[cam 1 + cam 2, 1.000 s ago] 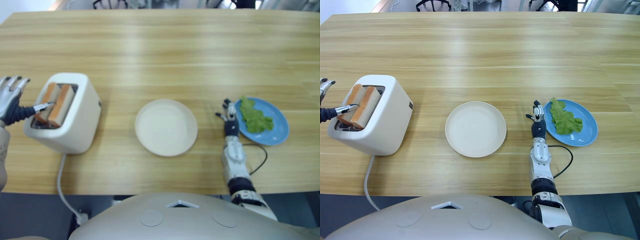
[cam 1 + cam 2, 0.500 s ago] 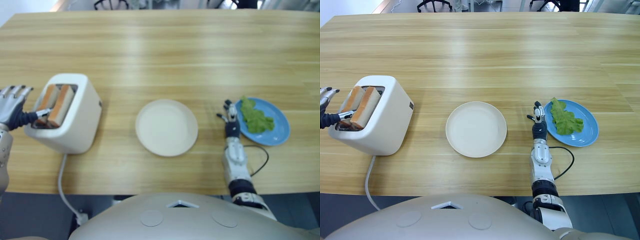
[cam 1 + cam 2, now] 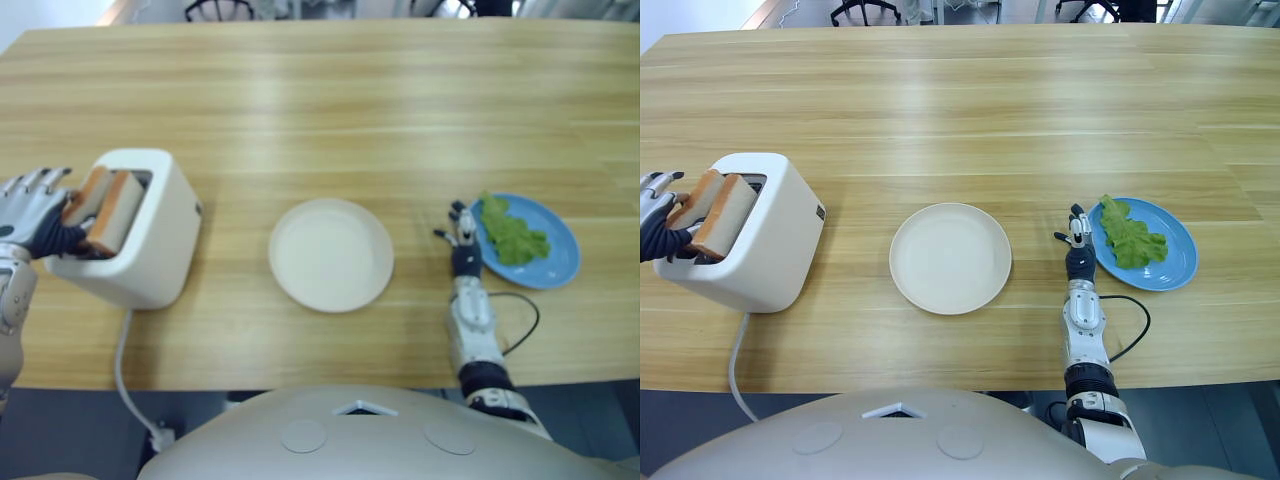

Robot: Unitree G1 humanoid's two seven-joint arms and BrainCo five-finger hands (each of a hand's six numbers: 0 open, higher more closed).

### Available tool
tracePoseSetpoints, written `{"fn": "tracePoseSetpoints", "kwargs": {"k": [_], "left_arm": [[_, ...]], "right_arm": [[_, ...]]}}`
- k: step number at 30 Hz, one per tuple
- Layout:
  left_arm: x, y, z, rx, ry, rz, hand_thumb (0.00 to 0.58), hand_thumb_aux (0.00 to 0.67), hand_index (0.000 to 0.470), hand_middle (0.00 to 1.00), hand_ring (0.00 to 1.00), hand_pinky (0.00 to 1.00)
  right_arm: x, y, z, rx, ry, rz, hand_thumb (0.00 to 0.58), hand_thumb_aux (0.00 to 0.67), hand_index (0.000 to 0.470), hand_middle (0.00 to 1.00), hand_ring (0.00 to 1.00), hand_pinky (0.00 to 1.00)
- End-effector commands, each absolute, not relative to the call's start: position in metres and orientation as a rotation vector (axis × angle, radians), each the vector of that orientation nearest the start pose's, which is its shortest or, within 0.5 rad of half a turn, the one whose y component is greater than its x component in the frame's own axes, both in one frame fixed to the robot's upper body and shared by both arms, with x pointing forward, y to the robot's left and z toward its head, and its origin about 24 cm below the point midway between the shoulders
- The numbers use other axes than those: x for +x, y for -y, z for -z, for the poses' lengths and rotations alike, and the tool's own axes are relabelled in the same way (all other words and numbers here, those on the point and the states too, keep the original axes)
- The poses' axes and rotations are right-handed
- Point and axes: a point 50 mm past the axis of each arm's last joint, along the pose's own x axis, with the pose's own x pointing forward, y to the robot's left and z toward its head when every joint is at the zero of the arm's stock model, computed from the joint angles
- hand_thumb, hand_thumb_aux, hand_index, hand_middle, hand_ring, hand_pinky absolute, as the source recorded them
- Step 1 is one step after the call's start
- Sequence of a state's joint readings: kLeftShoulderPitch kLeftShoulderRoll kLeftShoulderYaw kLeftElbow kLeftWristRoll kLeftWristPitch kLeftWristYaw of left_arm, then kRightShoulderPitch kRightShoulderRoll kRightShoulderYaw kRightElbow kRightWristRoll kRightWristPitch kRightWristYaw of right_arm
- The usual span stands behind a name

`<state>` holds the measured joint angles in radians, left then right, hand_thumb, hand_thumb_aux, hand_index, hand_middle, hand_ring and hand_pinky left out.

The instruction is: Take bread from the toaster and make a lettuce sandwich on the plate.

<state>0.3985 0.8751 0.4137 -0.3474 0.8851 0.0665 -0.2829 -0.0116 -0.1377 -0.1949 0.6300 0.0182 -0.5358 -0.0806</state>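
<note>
Left hand [image 3: 32, 212]: positioned at the left side of the toaster [image 3: 150, 250], level with its top, and in contact with the outer bread slice [image 3: 88, 192]. Whether it has a hold on that slice cannot be told from either eye view. The slice lies directly to the right of the hand and stands up out of the slot, leaning slightly. The inner bread slice [image 3: 117, 208] stands just beside it, on the side away from the hand, also protruding from the slot.

Right hand [image 3: 1078, 248]: resting on the table [image 3: 330, 100] near the front edge, fingers [image 3: 1075, 213] extended and pointing away from the robot, holding nothing. The fingertips are just beside the left rim of the blue plate [image 3: 560, 265]; contact with the rim cannot be confirmed. The lettuce [image 3: 512, 238] lies on that plate, to the right of the fingers and apart from them.

Toaster: white, at the left end of the table, both slices in place. Its white cord [image 3: 122, 360] runs from the front of the body over the table edge.

Cream plate [image 3: 330, 255]: at the centre front of the table, between toaster and right hand, well apart from both hands, with nothing on it.

A thin black cable [image 3: 525, 320] loops on the table beside the right forearm.
</note>
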Motion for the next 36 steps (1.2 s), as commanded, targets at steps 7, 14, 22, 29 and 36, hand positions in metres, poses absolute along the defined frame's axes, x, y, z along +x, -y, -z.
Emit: {"fn": "tracePoseSetpoints", "kwargs": {"k": [7,14,22,29,36], "left_arm": [[0.186,-0.323,-0.153,1.695,-0.238,-0.061,0.58,0.67,0.46,1.0,1.0,1.0],[0.191,-0.333,-0.196,1.47,-0.052,-0.247,0.58,0.67,0.46,1.0,1.0,1.0],[0.17,-0.328,-0.307,1.218,0.498,-0.581,0.58,0.67,0.46,1.0,1.0,1.0],[0.173,-0.277,-0.338,0.921,0.827,-0.433,0.58,0.67,0.46,1.0,1.0,1.0],[0.235,-0.165,-0.241,0.49,0.558,0.261,0.58,0.67,0.46,1.0,1.0,1.0]], "right_arm": [[0.21,0.233,0.046,-0.115,-0.138,0.301,0.0,0.0,0.0,0.0,0.0,0.0],[0.209,0.232,0.048,-0.113,-0.147,0.301,0.0,0.0,0.0,0.0,0.0,0.0],[0.211,0.229,0.049,-0.112,-0.155,0.293,0.0,0.0,0.0,0.0,0.0,0.0],[0.213,0.228,0.049,-0.11,-0.155,0.29,0.0,0.0,0.0,0.0,0.0,0.0],[0.216,0.227,0.047,-0.114,-0.153,0.276,0.0,0.0,0.0,0.0,0.0,0.0]]}}
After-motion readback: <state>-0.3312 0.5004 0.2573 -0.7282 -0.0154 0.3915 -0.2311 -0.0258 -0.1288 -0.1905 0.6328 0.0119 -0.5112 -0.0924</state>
